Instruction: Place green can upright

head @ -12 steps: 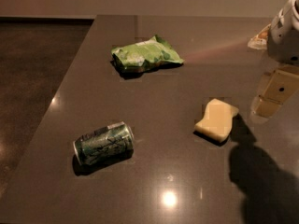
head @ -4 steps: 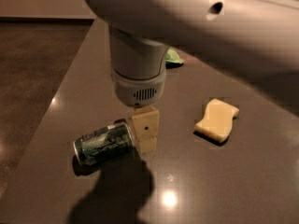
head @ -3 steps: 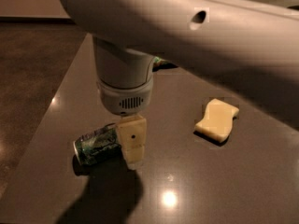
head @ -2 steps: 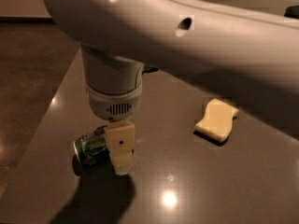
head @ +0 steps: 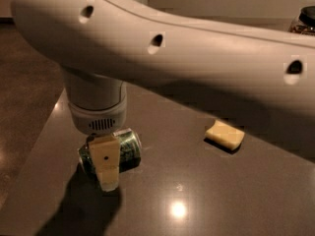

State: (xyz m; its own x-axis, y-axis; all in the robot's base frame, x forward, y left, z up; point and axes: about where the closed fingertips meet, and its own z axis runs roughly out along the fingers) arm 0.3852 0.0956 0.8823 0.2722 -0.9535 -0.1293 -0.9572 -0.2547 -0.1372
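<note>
The green can [head: 125, 149] lies on its side on the dark table [head: 206, 191] at the lower left, dark green with pale markings and a silver rim. My gripper [head: 105, 168] hangs from the big white arm [head: 162, 53] and is down right over the can, with one cream finger [head: 105, 162] in front of its left half. The finger's tip hangs above the table surface. The can's left end shows just left of the finger.
A yellow sponge [head: 225, 133] lies on the table to the right of the can. A dark jar [head: 302, 21] stands at the far right back. The table's left edge runs close to the can, with dark floor [head: 24, 82] beyond.
The arm has swung from the right side across to the left and come down over the can. The can and sponge have not moved.
</note>
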